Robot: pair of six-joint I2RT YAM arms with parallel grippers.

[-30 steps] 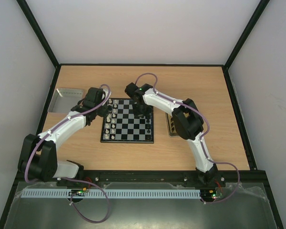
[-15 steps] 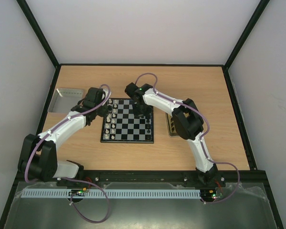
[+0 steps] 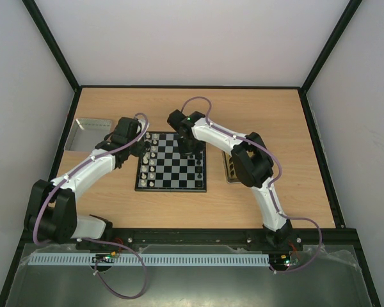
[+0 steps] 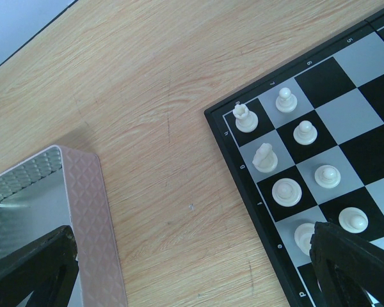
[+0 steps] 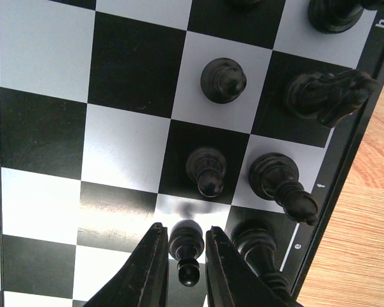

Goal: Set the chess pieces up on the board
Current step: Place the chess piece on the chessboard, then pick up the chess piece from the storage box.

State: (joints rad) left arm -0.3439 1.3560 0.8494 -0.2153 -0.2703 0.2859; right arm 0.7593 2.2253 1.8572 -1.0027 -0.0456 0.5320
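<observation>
The chess pieces (image 3: 151, 163) stood on the board (image 3: 171, 188), which lay in the middle of the top view on the wooden table (image 3: 275, 121), between the two arms. The white pieces (image 3: 148, 173) filled the two columns at the left edge of the board, and the black pieces (image 3: 198, 167) stood along its right edge. The right gripper (image 5: 183, 259) hung low over the right part of the board, at the bottom of its own view. Its two fingers (image 5: 150, 268) were slightly open around a black pawn (image 5: 186, 245); I could not tell whether the pawn rested on its square. Above it in that view stood two more black pawns (image 5: 207, 169), and taller black figures (image 5: 278, 182) stood in the column beside the dark frame. The left gripper (image 4: 192, 275) was released and held nothing, with one finger in each lower corner of its view. It hovered over the bare table beside the upper left corner of the board, where a white rook (image 4: 245, 118) stood on the corner square, a white knight (image 4: 265, 157) just below it, and white pawns (image 4: 304, 132) to their right. A silver tray (image 3: 88, 133) lay at the left of the top view, apart from the board. A second tray (image 3: 231, 167), partly hidden by the right arm, lay just to the right of the board.
</observation>
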